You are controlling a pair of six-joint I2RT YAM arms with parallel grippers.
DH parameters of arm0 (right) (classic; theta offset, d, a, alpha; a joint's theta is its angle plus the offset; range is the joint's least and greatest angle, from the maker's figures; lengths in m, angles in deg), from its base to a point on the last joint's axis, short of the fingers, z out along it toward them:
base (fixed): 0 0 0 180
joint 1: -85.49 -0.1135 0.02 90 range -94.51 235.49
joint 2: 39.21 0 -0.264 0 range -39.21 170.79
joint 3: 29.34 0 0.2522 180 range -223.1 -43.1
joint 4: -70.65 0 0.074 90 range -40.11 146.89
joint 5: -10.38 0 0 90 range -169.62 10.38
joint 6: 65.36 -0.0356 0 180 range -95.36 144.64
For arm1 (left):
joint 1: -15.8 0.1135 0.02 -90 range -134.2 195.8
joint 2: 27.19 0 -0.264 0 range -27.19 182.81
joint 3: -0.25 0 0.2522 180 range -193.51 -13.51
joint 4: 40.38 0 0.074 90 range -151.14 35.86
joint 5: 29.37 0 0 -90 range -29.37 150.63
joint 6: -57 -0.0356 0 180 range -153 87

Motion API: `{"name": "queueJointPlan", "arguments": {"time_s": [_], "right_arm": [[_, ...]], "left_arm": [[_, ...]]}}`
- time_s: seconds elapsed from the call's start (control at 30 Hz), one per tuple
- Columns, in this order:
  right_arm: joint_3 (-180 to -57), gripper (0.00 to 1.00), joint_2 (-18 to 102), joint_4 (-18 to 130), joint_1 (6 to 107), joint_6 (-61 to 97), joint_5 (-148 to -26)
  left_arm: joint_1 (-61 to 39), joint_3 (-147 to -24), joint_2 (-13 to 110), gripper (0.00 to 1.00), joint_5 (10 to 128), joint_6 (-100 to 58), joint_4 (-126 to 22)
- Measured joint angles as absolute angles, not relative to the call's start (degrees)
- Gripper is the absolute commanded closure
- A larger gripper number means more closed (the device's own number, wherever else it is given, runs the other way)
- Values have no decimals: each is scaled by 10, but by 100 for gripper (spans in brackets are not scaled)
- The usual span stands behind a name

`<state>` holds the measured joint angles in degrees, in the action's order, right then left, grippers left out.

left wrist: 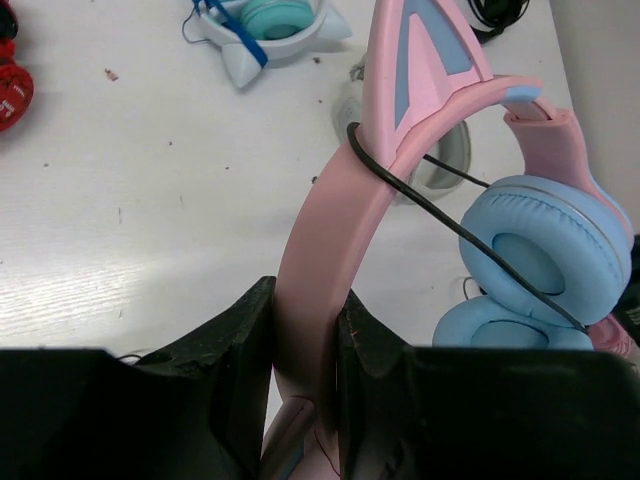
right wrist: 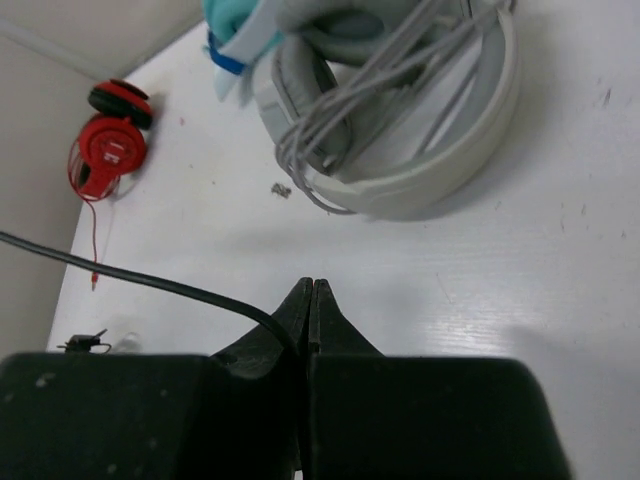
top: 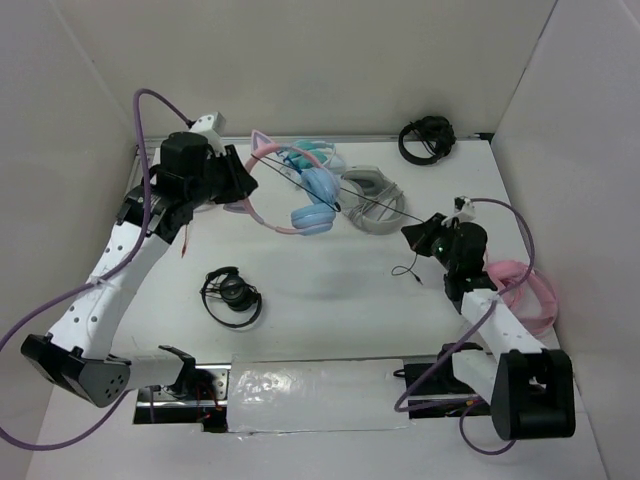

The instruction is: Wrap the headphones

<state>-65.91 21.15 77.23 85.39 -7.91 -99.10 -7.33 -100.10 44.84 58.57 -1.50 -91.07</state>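
The headphones (top: 300, 195) have a pink cat-ear headband (left wrist: 340, 190) and light blue ear cups (left wrist: 540, 240). My left gripper (top: 238, 185) is shut on the headband (left wrist: 305, 350) and holds it off the table at the back left. A thin black cable (top: 370, 205) crosses the headband (left wrist: 420, 195) and runs taut to my right gripper (top: 418, 238). My right gripper (right wrist: 313, 300) is shut on the cable (right wrist: 150, 280), which enters between its fingers from the left.
Grey-white headphones (top: 375, 200) lie between the arms, also in the right wrist view (right wrist: 400, 120). Teal-and-white headphones (left wrist: 262, 28) sit behind. Black headphones (top: 232, 296) lie front left, another black pair (top: 426, 138) back right, all-pink ones (top: 525, 290) far right, red ones (right wrist: 108, 145).
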Motion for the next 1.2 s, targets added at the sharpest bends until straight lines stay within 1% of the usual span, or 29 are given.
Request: {"name": "queueJointPlan", "arguments": {"time_s": [0.13,0.3,0.43,0.6,0.73,0.9,1.03,1.2], "right_arm": [[-659,100,144,742,847,-63,-968],[-685,100,84,647,799,-29,-937],[-735,100,35,578,720,22,-918],[-797,100,2,522,601,103,-909],[-845,100,13,468,519,168,-896],[-910,100,73,422,447,234,-877],[-959,100,125,388,414,271,-864],[-962,100,115,380,403,270,-822]], "left_arm": [[-26,-969,450,100,632,-22,-891],[2,-947,466,100,652,-34,-864],[15,-947,504,100,641,-44,-832],[12,-949,565,100,624,-47,-825],[-4,-949,599,100,622,-64,-825],[-43,-946,612,100,607,-113,-801],[-88,-946,620,100,584,-138,-783],[-96,-959,641,100,600,-142,-785]]}}
